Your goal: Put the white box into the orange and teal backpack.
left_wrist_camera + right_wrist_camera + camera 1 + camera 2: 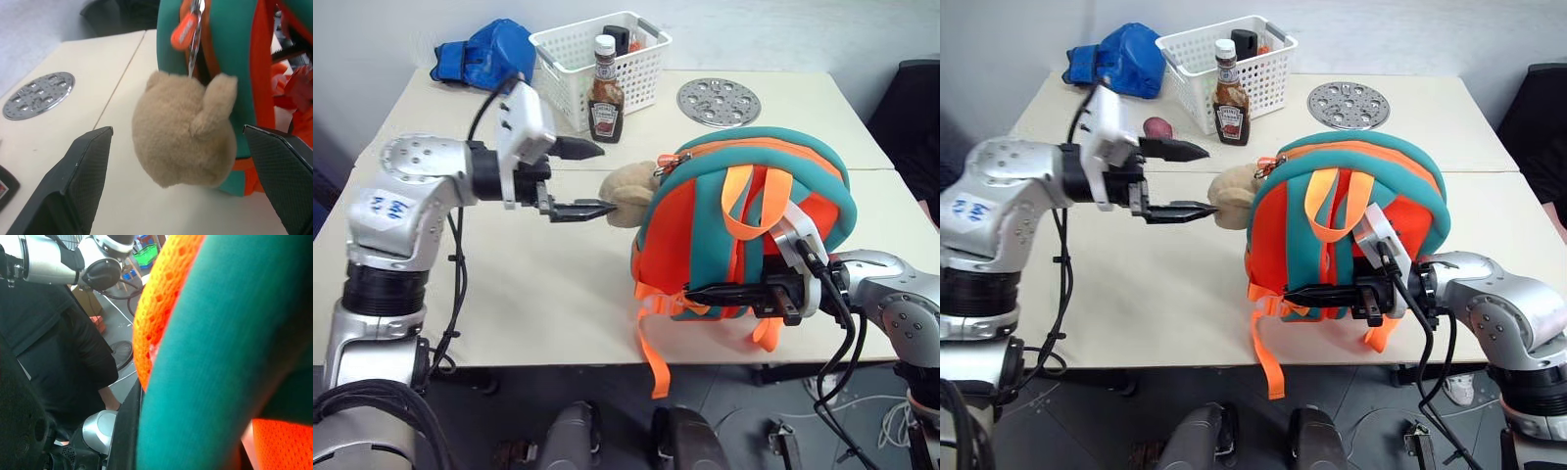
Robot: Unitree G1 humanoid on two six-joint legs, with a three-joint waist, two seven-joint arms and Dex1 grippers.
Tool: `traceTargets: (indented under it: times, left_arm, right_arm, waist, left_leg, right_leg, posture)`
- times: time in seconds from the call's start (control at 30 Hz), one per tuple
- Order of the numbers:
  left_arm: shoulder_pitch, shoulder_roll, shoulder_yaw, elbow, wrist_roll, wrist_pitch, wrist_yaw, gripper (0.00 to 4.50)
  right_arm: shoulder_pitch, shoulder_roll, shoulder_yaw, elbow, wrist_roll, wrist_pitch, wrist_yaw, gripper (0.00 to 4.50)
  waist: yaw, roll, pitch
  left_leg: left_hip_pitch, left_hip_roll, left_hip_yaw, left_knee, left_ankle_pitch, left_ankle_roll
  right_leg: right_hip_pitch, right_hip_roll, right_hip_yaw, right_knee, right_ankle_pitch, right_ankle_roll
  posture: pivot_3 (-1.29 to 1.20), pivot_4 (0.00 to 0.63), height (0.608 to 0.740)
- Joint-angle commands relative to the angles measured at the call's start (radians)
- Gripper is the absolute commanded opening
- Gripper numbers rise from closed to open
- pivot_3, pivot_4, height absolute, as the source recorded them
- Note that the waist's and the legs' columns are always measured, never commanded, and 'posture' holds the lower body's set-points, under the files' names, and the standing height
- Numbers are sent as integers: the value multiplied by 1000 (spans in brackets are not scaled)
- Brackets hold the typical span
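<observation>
On the cream table (538,294) stands the orange and teal backpack (744,225), upright and apparently zipped; I see no white box on the tabletop, so I judge it probably inside, with the plush toy on the zip still to grip and pull. My left gripper (591,179) points level at the tan plush toy (183,132), jaws wide, empty. My right gripper (710,292) reaches across, pinched shut on the backpack's teal strap (210,362).

One orange and teal backpack (744,220), with one tan plush toy (628,193) hung on it, sat just ahead of the left gripper (592,180). One ketchup bottle (605,93), one white lattice basket (597,54), one blue bundle (484,51) and one perforated metal disc (719,102) lay beyond that gripper.
</observation>
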Motion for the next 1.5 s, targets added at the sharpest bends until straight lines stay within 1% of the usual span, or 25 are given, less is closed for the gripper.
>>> traceTargets:
  times: [0.03,0.13,0.23,0.27,0.33,0.6,0.67,0.73,0.83,0.93,1.1,1.2,1.33,1.43,1.5]
  left_arm:
    - [-46,-37,-8,27,-6,-23,-38,4486]
    - [-82,-97,-28,98,8,-38,-46,4486]
    - [-111,-131,-14,148,-1,-30,-46,4486]
    - [-118,-134,-11,161,4,-37,-47,4301]
    - [-124,-130,-14,173,16,-51,-60,3895]
    - [-115,-32,-13,191,44,-74,-145,1330]
    - [-119,-11,-13,202,53,-85,-165,787]
    - [-125,7,-16,216,69,-100,-181,443]
    - [-138,30,-33,254,121,-144,-189,424]
    - [-82,64,-88,240,188,-215,-239,424]
    - [-21,57,-160,243,300,-333,-227,424]
    - [-4,28,-191,260,353,-393,-200,424]
    - [3,-52,-215,295,411,-435,-124,424]
    - [19,-125,-220,308,426,-445,-71,424]
    - [38,-140,-210,289,413,-425,-75,424]
  right_arm:
    - [5,1,-28,-31,15,-12,-2,0]
    - [7,2,-26,-31,14,-12,-6,0]
    - [11,1,-25,-35,10,-15,-7,0]
    - [10,2,-25,-35,11,-15,-9,0]
    - [12,3,-27,-36,13,-14,-13,0]
    - [24,14,-35,-42,23,-15,-36,0]
    - [25,19,-38,-42,29,-15,-42,0]
    - [28,21,-36,-43,29,-16,-46,0]
    - [30,28,-39,-44,38,-13,-57,0]
    - [33,37,-42,-47,48,-13,-69,0]
    - [36,42,-43,-47,47,-18,-77,0]
    - [38,42,-47,-46,50,-18,-78,0]
    - [49,46,-46,-49,45,-24,-79,0]
    - [57,59,-41,-58,35,-32,-96,0]
    - [61,72,-35,-55,0,-51,-127,0]
  waist:
    - [-1,0,0]
    - [1,0,0]
    - [1,0,0]
    - [1,0,0]
    - [-2,0,0]
    - [-2,0,0]
    - [-1,0,0]
    - [-1,0,0]
    - [-2,0,0]
    - [-4,0,0]
    - [-1,0,0]
    - [-1,0,0]
    - [0,0,0]
    - [0,0,0]
    - [-2,0,0]
  left_leg:
    - [0,0,0,0,0,0]
    - [0,0,0,1,0,0]
    - [0,0,0,1,0,0]
    - [0,0,0,1,0,0]
    - [0,0,0,1,0,0]
    - [0,0,0,1,0,0]
    - [0,0,0,1,0,0]
    - [0,0,0,1,0,0]
    - [0,0,0,1,0,0]
    - [0,0,1,0,0,0]
    - [0,0,1,1,0,0]
    - [0,0,1,1,0,0]
    - [0,0,1,1,0,1]
    - [-1,0,0,1,-1,1]
    - [-1,0,0,1,-1,1]
  right_leg:
    - [0,0,0,0,0,0]
    - [0,0,0,1,0,0]
    - [0,0,0,1,0,0]
    - [0,0,0,1,0,0]
    - [0,0,0,1,0,0]
    - [-1,0,0,2,0,0]
    - [-1,0,0,2,0,0]
    - [-1,0,0,2,0,0]
    - [-1,0,0,2,0,0]
    - [-1,0,0,2,0,0]
    - [-2,0,0,2,0,0]
    - [-2,-1,0,2,0,0]
    - [-2,-1,0,2,0,0]
    - [-1,-1,0,2,0,0]
    - [-2,-1,0,3,0,0]
  posture:
    - [0,150,740]
    - [0,150,740]
    - [0,150,740]
    - [0,150,740]
    - [0,150,740]
    - [0,150,740]
    - [0,150,740]
    - [0,150,740]
    - [0,150,740]
    - [0,150,740]
    - [0,150,740]
    - [0,150,740]
    - [0,150,740]
    - [0,150,740]
    - [0,150,740]
